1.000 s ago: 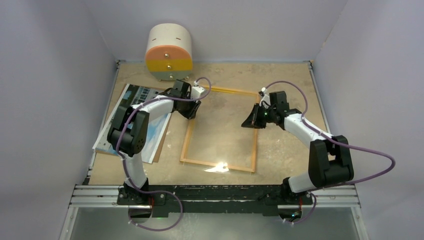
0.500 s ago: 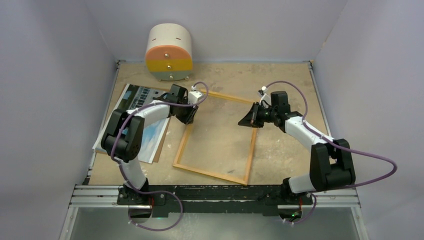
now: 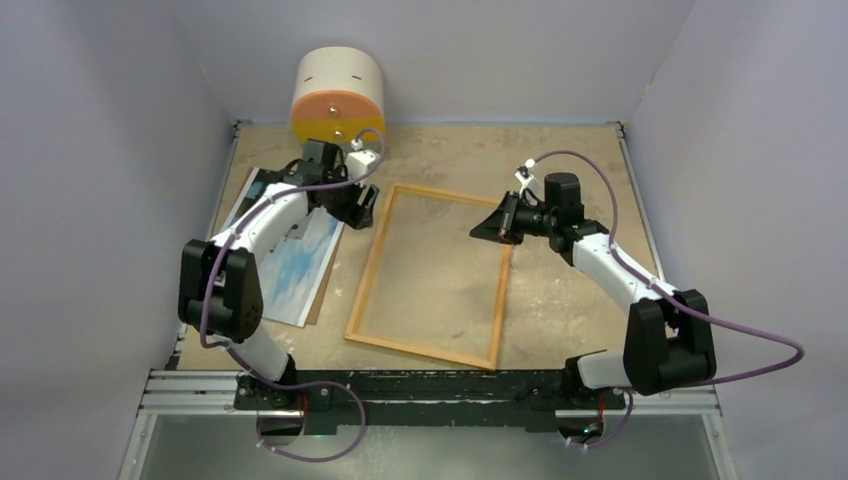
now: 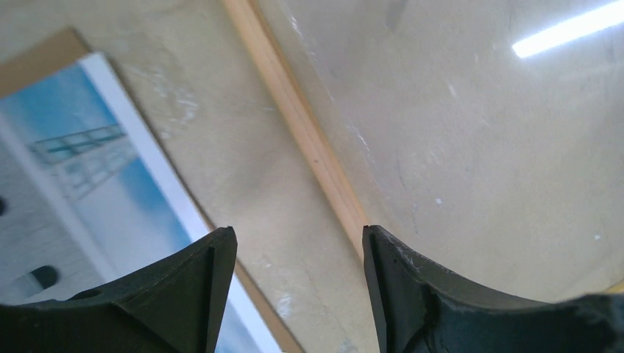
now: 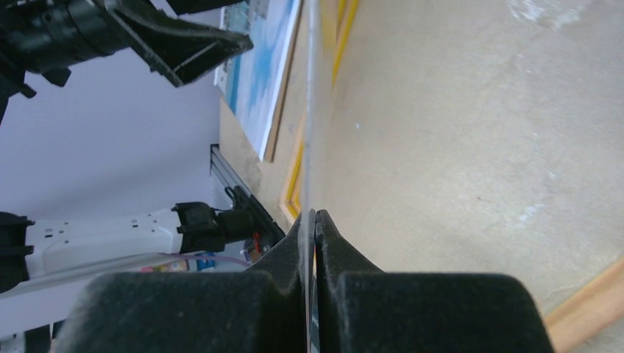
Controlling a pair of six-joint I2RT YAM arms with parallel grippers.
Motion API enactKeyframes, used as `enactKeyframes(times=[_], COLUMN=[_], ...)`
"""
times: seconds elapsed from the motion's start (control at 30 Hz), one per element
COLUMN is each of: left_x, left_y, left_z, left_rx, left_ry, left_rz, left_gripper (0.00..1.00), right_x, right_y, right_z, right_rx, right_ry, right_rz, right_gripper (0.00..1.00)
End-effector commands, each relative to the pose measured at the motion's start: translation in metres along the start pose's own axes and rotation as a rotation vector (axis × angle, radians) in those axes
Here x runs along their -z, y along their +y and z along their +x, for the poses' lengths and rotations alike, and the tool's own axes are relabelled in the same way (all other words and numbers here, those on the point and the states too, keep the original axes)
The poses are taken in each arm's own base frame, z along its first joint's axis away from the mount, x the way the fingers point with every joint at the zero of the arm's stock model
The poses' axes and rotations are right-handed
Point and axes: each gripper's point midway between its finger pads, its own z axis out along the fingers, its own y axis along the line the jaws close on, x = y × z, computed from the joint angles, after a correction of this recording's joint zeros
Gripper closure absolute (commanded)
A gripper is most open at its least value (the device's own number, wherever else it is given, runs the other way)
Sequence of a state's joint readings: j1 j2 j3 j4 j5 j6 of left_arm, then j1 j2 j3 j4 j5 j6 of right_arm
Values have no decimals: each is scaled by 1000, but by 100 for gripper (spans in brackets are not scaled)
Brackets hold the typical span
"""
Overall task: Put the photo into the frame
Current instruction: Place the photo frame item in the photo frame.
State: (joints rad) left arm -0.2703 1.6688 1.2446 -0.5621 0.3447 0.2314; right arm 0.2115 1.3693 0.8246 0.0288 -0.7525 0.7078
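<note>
The frame (image 3: 366, 277) lies on the table with its wood-coloured back up and a clear pane held above it. Its wooden left strip shows in the left wrist view (image 4: 309, 140). The photo (image 3: 290, 262) lies face up to the left of the frame, on a brown backing sheet (image 3: 322, 300), and also shows in the left wrist view (image 4: 66, 169). My left gripper (image 3: 360, 205) is open and empty in the left wrist view (image 4: 296, 239), over bare table between photo and frame. My right gripper (image 3: 492, 226) is shut on the thin clear pane (image 5: 310, 110) at the frame's far right edge.
A round cream, orange and yellow drawer unit (image 3: 338, 105) stands at the back left. Grey walls close in the table on the left, right and back. A metal rail (image 3: 430, 392) runs along the near edge by the arm bases.
The frame has swung so its near end sits further left. My left gripper has left the frame's far left corner and moved back-left beside the photo. My right gripper shifted slightly left, still shut.
</note>
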Motion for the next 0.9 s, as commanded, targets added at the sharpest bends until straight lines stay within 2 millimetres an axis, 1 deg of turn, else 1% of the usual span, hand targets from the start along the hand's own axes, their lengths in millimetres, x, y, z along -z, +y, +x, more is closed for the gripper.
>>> enactKeyframes(times=[0.0,0.1,0.17,0.23,0.27,0.3,0.33,0.4,0.5,0.63,0.73,0.87], left_x=[34,43,47,49,48,51,50,47,37,26,19,12], left_y=[29,64,87,106,111,121,125,128,126,118,109,100], left_z=[-26,-25,-20,-12,-10,-4,1,10,25,42,53,61], left_rx=[1,51,82,95,92,103,108,110,108,112,108,97], left_ry=[-92,-113,-115,-106,-99,-94,-83,-69,-47,-20,0,15], left_rz=[-44,-96,-127,-161,-173,-194,-201,-209,-199,-164,-131,-104], left_gripper=[33,33,33,34,34,34,34,34,32,29,27,27], right_x=[4,0,2,5,6,6,5,-3,-16,-30,-34,-34], right_y=[67,94,116,126,129,130,127,112,77,39,21,0], right_z=[-19,-23,-27,-33,-36,-37,-38,-30,-18,-3,5,12], right_rx=[110,127,128,108,98,86,71,13,-110,-219,-265,-277], right_ry=[-37,-48,-67,-95,-109,-120,-125,-99,-66,-45,-46,-45], right_rz=[-142,-190,-251,-274,-281,-285,-280,-254,-208,-161,-142,-92], right_gripper=[100,100,100,100,100,100,100,100,100,100,100,100])
